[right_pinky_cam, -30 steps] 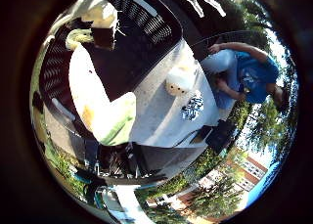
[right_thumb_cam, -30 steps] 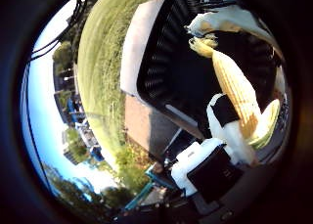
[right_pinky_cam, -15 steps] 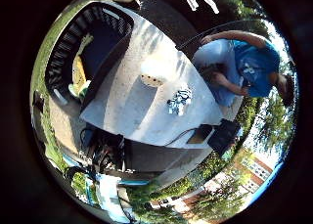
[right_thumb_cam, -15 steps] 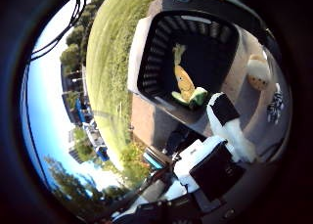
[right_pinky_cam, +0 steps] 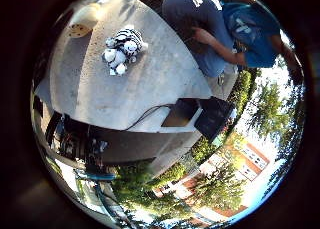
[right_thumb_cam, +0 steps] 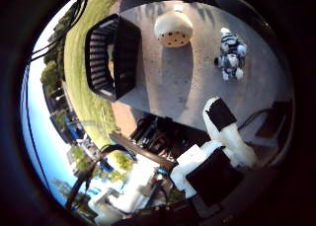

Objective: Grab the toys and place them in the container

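A black slatted container (right_thumb_cam: 106, 58) stands at one end of the grey table (right_pinky_cam: 150, 84); its inside is mostly hidden from here. Beside it on the table sits a round cream toy with dots (right_thumb_cam: 173, 28). A little further along lies a black-and-white striped zebra plush (right_pinky_cam: 122, 46). My hand (right_thumb_cam: 227, 132) hangs well above the table's edge, apart from all of them. The white and black finger that shows is stretched out, and nothing is in it.
A black box (right_pinky_cam: 215, 119) and a brown flat piece (right_pinky_cam: 180, 114) sit at the table's corner. Dark equipment (right_thumb_cam: 158, 132) stands under the table's edge. Grass (right_thumb_cam: 74, 43) lies beyond the container's end of the table.
The yellow corn toy that lay against my palm dropped into the container and is out of my hand. The hand has since risen and drawn back from the container, over the table.
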`<state>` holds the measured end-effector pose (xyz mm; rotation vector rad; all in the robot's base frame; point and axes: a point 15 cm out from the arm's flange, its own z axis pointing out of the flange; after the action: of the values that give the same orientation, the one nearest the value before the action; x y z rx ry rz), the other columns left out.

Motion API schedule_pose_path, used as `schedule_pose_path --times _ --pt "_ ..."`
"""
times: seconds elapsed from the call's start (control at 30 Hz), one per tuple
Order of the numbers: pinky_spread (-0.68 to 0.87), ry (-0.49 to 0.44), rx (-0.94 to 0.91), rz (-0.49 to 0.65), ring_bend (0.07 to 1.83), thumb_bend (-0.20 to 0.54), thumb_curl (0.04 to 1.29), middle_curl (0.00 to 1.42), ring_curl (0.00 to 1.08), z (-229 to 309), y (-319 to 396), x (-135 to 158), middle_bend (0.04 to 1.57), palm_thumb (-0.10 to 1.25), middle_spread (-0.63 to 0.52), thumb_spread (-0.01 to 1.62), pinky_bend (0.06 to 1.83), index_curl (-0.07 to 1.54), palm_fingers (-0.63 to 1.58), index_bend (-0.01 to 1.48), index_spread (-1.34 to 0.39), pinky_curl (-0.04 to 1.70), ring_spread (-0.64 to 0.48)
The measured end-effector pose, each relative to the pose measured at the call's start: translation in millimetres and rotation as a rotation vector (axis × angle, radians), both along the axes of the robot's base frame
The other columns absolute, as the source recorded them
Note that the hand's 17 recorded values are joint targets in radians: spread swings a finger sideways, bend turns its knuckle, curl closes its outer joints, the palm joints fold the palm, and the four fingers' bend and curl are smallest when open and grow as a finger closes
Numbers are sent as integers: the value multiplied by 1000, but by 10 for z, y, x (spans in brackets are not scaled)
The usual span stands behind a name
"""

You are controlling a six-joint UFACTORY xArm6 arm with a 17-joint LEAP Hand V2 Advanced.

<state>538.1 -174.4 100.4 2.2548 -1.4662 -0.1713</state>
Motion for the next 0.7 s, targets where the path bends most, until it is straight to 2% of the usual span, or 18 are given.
schedule_pose_path --times 0.3,0.53,0.7 --pt "402 22 -41 80 293 -30 430 274 321 -755 -388 22 149 752 27 1109 354 236 -21 164 -389 337 254" --pt "403 -19 -68 156 303 -30 408 276 327 -1184 -423 175 158 747 29 1095 387 236 -13 158 -372 335 254" --pt "402 -69 -85 171 299 -28 397 286 326 -1365 -370 299 171 752 46 1090 382 245 11 181 -315 325 254"
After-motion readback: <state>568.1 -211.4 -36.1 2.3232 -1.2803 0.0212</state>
